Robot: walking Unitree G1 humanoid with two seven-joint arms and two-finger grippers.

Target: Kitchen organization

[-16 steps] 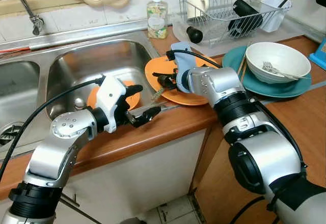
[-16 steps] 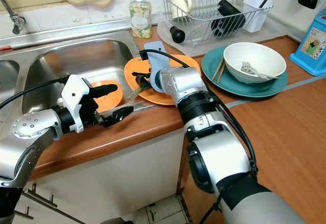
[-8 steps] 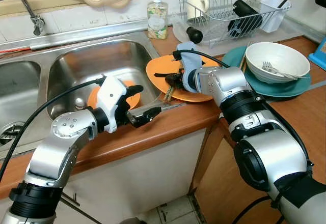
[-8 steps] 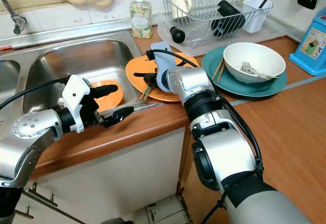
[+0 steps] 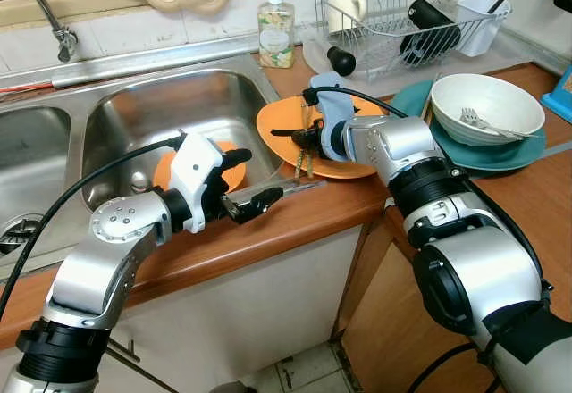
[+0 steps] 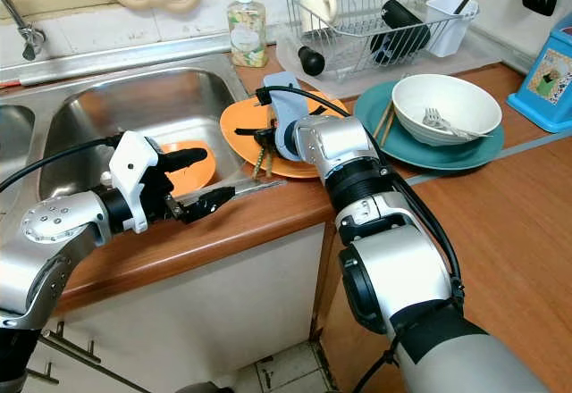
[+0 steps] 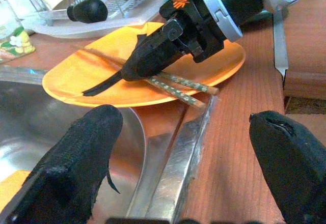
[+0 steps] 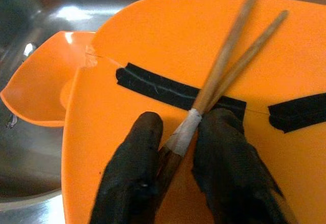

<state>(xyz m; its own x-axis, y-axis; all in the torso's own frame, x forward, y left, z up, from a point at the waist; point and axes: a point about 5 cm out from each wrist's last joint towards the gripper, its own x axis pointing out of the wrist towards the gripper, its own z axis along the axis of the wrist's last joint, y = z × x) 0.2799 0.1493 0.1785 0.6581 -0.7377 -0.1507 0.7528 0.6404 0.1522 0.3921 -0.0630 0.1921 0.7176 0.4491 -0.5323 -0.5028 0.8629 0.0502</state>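
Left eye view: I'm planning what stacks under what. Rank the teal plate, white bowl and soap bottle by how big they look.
1. teal plate, widest, though partly covered
2. white bowl
3. soap bottle, smallest; it stands farther back, so its true size is less sure

The right gripper's fingers hold the chopsticks partway along.
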